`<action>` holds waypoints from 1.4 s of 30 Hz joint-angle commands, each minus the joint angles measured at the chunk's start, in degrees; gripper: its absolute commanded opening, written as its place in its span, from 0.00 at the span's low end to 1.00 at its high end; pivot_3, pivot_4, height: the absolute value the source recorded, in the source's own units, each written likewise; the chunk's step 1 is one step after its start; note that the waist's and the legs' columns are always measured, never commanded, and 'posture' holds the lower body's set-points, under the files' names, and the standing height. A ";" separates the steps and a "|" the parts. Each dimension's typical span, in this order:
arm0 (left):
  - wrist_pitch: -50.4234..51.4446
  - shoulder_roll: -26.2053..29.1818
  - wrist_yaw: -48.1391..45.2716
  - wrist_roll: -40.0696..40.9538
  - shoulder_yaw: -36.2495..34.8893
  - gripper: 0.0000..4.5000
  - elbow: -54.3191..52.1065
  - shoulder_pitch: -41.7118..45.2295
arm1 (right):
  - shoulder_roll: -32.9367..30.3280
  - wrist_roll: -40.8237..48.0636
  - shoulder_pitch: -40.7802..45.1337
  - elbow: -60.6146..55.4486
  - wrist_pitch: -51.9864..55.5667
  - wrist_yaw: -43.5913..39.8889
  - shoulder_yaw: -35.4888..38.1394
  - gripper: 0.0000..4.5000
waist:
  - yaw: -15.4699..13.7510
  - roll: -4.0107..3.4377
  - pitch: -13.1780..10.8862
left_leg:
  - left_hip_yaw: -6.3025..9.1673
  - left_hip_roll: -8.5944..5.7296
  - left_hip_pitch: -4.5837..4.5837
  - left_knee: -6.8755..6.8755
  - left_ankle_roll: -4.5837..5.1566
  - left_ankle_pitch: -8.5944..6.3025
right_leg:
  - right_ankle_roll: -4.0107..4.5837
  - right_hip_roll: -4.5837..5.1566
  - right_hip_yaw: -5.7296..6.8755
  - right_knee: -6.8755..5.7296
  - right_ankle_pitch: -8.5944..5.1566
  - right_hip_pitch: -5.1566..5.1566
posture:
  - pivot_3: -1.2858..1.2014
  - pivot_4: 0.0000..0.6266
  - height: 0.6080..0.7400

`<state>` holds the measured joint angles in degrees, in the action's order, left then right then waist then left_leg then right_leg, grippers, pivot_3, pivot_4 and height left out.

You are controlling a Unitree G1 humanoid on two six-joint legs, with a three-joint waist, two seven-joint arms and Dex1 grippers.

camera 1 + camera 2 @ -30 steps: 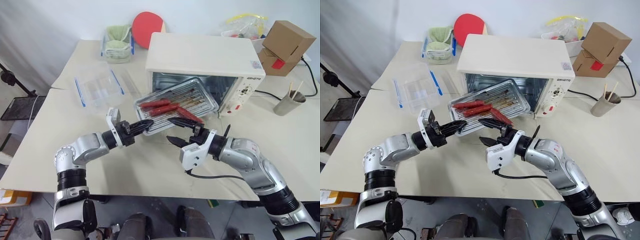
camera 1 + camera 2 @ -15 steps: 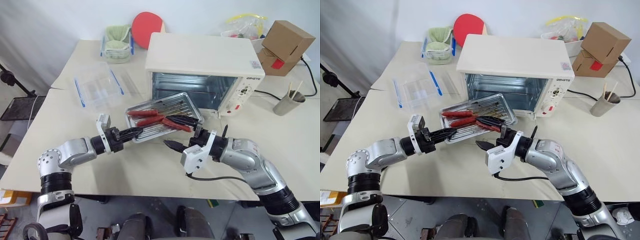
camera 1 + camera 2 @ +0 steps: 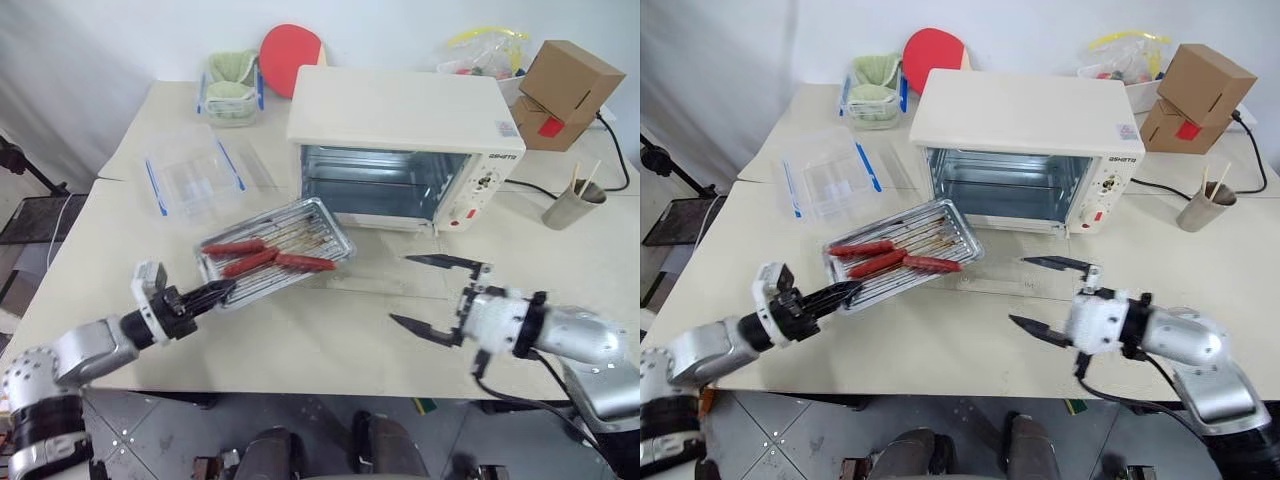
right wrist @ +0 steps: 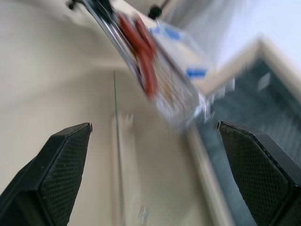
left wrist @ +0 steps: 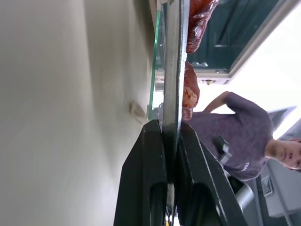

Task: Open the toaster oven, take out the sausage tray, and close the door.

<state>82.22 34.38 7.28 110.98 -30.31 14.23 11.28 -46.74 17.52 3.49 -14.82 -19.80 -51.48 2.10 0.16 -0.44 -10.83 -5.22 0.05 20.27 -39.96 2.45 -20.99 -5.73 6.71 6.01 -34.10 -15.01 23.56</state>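
We see the toaster oven (image 3: 400, 140) on the table (image 3: 560, 270), its door (image 3: 385, 268) flat down. Our left gripper (image 3: 218, 291) pinches the sausage tray (image 3: 275, 264) out front. Our right gripper (image 3: 428, 295) is wide open, holding nothing.

The two head views look forward and down from above the table (image 3: 300, 340), nearly identical, with the toaster oven (image 3: 400, 115) at upper centre. The left wrist view sits close, sighting along the sausage tray (image 5: 175, 70) edge-on toward the oven. The right wrist view looks across the tabletop at that same tray and oven.
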 commanded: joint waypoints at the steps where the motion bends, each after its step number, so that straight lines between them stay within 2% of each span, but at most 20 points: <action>1: -3.54 -1.80 -2.92 2.02 -4.67 0.02 -8.67 -6.38 | -1.61 7.19 -0.22 6.71 5.84 -2.93 6.29 0.91 | 0.00 0.00 0.00 | 0.00 0.02 -0.01 0.00 -0.02 -0.01 | 0.00 0.06 -0.02 0.02 0.00 -0.01 | 0.52 0.24 1.00; 4: -8.19 -5.29 -3.13 2.02 -8.34 0.02 -16.44 -13.05 | -2.31 8.17 1.99 16.01 9.42 -4.69 9.21 0.72 | 0.01 0.00 0.00 | 0.00 -0.01 -0.03 0.01 -0.02 -0.05 | 0.04 0.31 0.01 0.03 -0.02 -0.01 | 0.52 0.24 1.00; 7: -12.87 -9.00 -3.79 2.02 -10.49 0.02 -23.63 -18.40 | -2.48 9.08 5.12 24.77 11.10 -9.44 9.88 0.48 | -0.04 -0.02 -0.01 | -0.01 -0.07 -0.03 0.02 -0.01 -0.08 | 0.15 0.53 0.12 0.15 -0.08 0.05 | 0.52 0.24 1.00; 13: -23.67 -16.95 -0.53 2.02 -9.22 0.02 -36.00 -27.92 | -2.34 6.39 10.93 37.59 12.80 -16.92 7.34 0.02 | 0.02 -0.07 -0.02 | -0.02 -0.12 -0.03 0.03 0.01 -0.13 | 0.20 0.67 0.13 0.16 -0.10 0.07 | 0.52 0.24 1.00; 20: -37.66 -26.22 8.19 2.02 -3.79 0.02 -46.84 -32.93 | 0.57 6.64 14.85 42.70 18.29 -23.64 4.62 0.01 | -0.18 -0.08 -0.02 | -0.02 -0.12 -0.02 0.02 0.04 -0.16 | 0.21 0.70 0.14 0.22 -0.11 0.05 | 0.52 0.24 1.00; 25: -44.47 -28.77 13.12 2.02 0.21 0.02 -51.21 -33.13 | 3.55 8.72 15.67 39.92 21.97 -26.00 4.83 0.01 | -0.15 -0.09 -0.02 | -0.03 -0.12 -0.02 0.02 0.05 -0.18 | 0.21 0.69 0.13 0.23 -0.11 0.05 | 0.52 0.24 1.00; 34: -51.78 -30.78 17.44 2.02 4.40 0.02 -54.81 -34.18 | 5.99 18.97 16.52 29.23 33.09 -21.16 13.11 0.01 | -0.15 -0.10 -0.03 | -0.02 -0.14 0.01 0.01 0.14 -0.24 | 0.21 0.70 0.14 0.27 -0.11 0.06 | 0.52 0.24 1.00; 42: -50.70 -27.72 15.42 2.02 6.67 0.02 -54.12 -35.60 | 6.41 29.54 23.74 21.15 44.81 -13.17 19.99 0.01 | -0.12 -0.13 -0.05 | -0.04 -0.15 0.06 0.00 0.08 -0.45 | 0.22 0.72 0.12 0.34 -0.12 0.08 | 0.52 0.24 1.00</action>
<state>30.98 5.53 24.62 111.85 -23.63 -37.73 -24.02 -40.37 43.70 25.35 9.87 23.14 -66.77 19.39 0.04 -0.58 -10.88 -5.26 -0.10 20.34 -39.96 2.52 -21.45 -5.51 7.43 6.14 -33.76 -15.13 23.64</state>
